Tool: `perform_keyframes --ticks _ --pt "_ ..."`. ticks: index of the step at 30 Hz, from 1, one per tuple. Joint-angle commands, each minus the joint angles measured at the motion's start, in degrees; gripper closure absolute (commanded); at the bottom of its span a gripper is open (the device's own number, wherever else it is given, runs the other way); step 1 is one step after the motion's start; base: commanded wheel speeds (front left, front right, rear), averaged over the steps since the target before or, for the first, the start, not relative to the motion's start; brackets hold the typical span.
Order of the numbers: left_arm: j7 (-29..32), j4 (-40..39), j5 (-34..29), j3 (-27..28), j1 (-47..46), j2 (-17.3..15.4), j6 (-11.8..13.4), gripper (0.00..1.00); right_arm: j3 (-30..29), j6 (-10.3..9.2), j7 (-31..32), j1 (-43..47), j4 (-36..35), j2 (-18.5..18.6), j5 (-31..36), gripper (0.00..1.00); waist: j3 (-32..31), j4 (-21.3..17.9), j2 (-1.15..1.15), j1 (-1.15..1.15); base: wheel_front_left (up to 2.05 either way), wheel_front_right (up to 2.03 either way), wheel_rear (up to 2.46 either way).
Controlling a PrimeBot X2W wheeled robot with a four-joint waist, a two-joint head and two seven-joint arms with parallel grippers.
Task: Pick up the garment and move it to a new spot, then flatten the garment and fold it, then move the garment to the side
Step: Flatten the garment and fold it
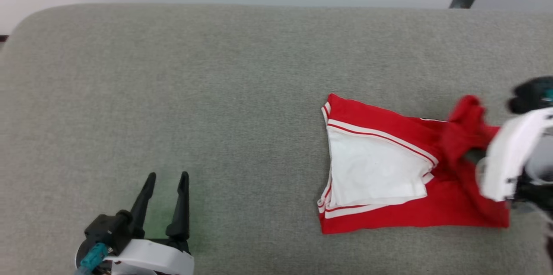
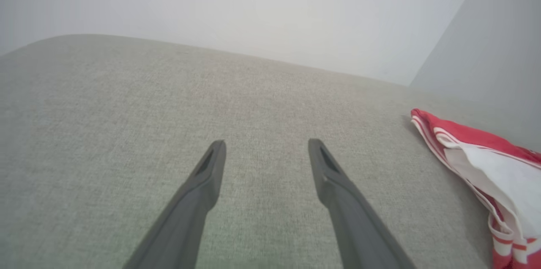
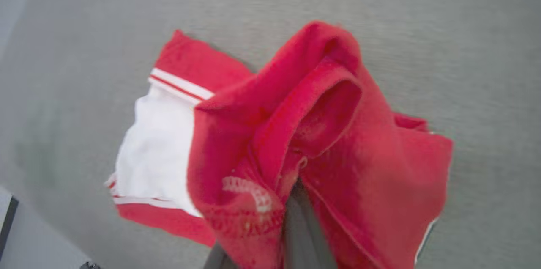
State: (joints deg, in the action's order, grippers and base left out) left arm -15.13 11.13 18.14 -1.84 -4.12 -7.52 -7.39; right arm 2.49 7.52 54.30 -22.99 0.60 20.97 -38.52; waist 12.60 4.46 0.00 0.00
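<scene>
Garment (image 1: 389, 158) on the right half of the grey fabric surface (image 1: 216, 93), well apart from the left gripper (image 1: 166, 175). Folded into a compact block: red body underneath, white sleeve end on top, red-and-white stripe trim along the sleeve's edges and down the side facing the middle of the surface. Most of the cloth flat on the fabric; right-hand end pulled up into a red bunch, clear of the surface.

Right gripper (image 3: 297, 209) shut tight on that bunch. Seen from the right wrist: dark fingers rising from the bottom edge and all but buried in red folds, a stitched hem beside them, a loop of cloth curling just above, white sleeve end hanging off to the left, over the grey surface. Seen from the head: white forearm and dark wrist at the right edge, blurred, over the garment's right end, the raised bunch just to their left.

Left gripper at the lower left of the head view, fingers spread wide, nothing between them, bare grey fabric beneath. Seen from the left wrist (image 2: 266, 144): both fingers pointing across open surface, garment (image 2: 486, 167) far off to the right, striped edge nearest, no contact with either finger.
</scene>
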Motion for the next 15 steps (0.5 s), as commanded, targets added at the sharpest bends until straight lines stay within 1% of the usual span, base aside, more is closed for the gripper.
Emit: perform_keyframes --ticks 1,5,9,15 --pt "0.0 0.1 0.3 -0.1 0.1 0.2 -0.1 0.00 1.9 -0.07 0.4 -1.0 -1.2 -0.9 -0.6 1.00 -0.1 1.4 0.00 0.00 0.00 0.00 0.00" --pt "0.0 0.5 0.8 -0.9 -0.8 0.8 -0.1 0.00 8.2 -0.07 0.5 -3.4 -2.7 -3.1 0.1 1.00 0.7 3.1 0.00 0.00 0.00 0.00 0.00" --pt "0.0 0.9 1.3 -1.5 -1.8 1.0 -0.1 0.00 13.6 -0.07 -0.6 -6.2 -0.8 -4.8 1.8 1.00 1.5 4.6 0.00 0.00 0.00 0.00 0.00" --pt "0.0 1.5 1.8 -2.2 -2.7 1.3 -0.2 0.00 17.5 -0.07 -4.7 -9.3 4.5 -5.2 2.6 1.00 2.3 5.8 0.00 0.00 0.00 0.00 0.00"
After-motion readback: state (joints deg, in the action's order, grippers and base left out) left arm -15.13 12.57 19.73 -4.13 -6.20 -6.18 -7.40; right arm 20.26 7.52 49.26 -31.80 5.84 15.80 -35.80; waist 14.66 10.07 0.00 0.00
